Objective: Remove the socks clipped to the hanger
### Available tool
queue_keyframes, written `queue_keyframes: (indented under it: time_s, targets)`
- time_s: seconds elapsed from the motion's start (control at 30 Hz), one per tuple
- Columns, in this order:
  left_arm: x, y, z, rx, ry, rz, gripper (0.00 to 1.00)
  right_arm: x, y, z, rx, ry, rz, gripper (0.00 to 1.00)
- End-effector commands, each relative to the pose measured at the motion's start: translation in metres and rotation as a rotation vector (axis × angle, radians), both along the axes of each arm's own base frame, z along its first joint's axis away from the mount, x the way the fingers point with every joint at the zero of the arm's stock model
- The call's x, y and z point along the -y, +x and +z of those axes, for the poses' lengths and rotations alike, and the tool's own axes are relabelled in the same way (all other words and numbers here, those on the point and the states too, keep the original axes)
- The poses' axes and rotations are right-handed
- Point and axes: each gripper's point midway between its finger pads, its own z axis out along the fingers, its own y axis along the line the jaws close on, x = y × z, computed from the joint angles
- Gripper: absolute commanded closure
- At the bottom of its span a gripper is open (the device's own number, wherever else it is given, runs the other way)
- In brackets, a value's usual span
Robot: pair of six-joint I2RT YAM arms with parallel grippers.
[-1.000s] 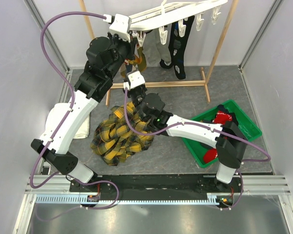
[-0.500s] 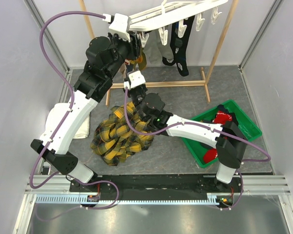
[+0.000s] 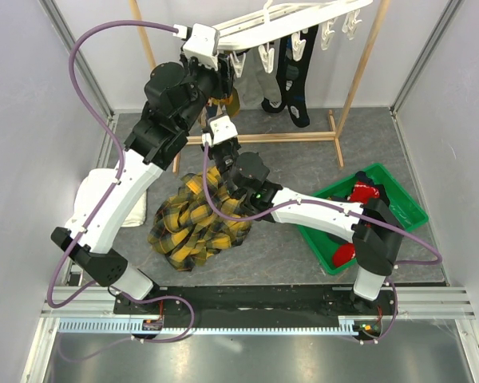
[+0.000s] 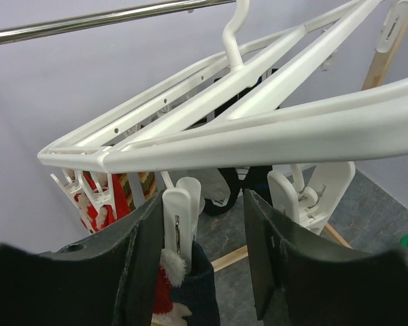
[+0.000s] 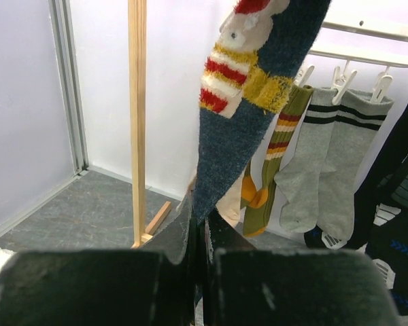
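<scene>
My right hand (image 5: 198, 252) is clamped shut on the lower end of the soft navy knitted sock with the Santa face and striped band (image 5: 234, 129), which runs up to a white plastic peg clip (image 4: 181, 216) under the white slatted plastic drying hanger (image 4: 258, 136). My left hand (image 4: 202, 231) is up there, fingers apart with that peg between them, gripping nothing. The sock looks light, limp and stretchy, so pinching the fabric should hold, but I'd squeeze the peg open rather than yank.
</scene>
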Motion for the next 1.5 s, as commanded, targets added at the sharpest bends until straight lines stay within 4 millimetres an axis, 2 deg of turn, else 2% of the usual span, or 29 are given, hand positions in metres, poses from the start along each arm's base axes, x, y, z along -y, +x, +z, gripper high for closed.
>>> queue_keyframes:
  time_s: [0.0,0.13,0.23,0.27,0.33,0.37,0.43,0.83,0.9,0.93,1.03,1.2,1.47]
  targets:
    - [-0.012,-0.001,0.02,0.074,0.013,0.073,0.44,-0.004,-0.004,0.022,0.035,0.06,0.01,1.0]
    - [-0.014,0.005,0.015,0.075,0.044,0.108,0.44,-0.005,-0.004,0.023,0.034,0.06,0.013,1.0]
    - [-0.016,0.008,0.014,0.08,0.063,0.129,0.51,-0.005,-0.004,0.023,0.035,0.057,0.015,1.0]
    - [-0.014,0.009,0.013,0.08,0.064,0.126,0.61,-0.007,-0.005,0.022,0.034,0.056,0.017,1.0]
    - [-0.012,0.008,0.015,0.083,0.063,0.117,0.76,-0.008,-0.004,0.024,0.036,0.056,0.018,1.0]
    - [-0.011,0.007,0.016,0.084,0.06,0.109,0.9,-0.009,-0.004,0.023,0.033,0.055,0.019,1.0]
    - [-0.01,0.003,0.019,0.086,0.048,0.094,0.98,-0.009,-0.004,0.023,0.032,0.057,0.018,1.0]
    - [0.005,-0.014,0.016,0.024,-0.012,-0.029,0.98,-0.001,-0.006,0.019,0.017,0.084,0.008,1.0]
    - [0.004,-0.016,0.015,0.013,-0.016,-0.032,0.92,0.0,-0.007,0.02,0.018,0.087,0.007,1.0]
    - [0.003,-0.017,0.014,0.012,-0.018,-0.029,0.74,0.002,-0.008,0.022,0.018,0.094,0.007,1.0]
    - [-0.004,-0.02,0.014,-0.002,-0.029,-0.007,0.48,0.006,-0.011,0.026,0.012,0.112,0.017,1.0]
    - [-0.013,-0.038,0.026,-0.009,-0.052,-0.028,0.39,0.016,-0.016,0.025,-0.001,0.136,0.03,1.0]
    - [-0.018,-0.071,0.032,-0.058,-0.1,-0.116,0.33,0.045,-0.016,0.036,-0.016,0.215,0.032,1.0]
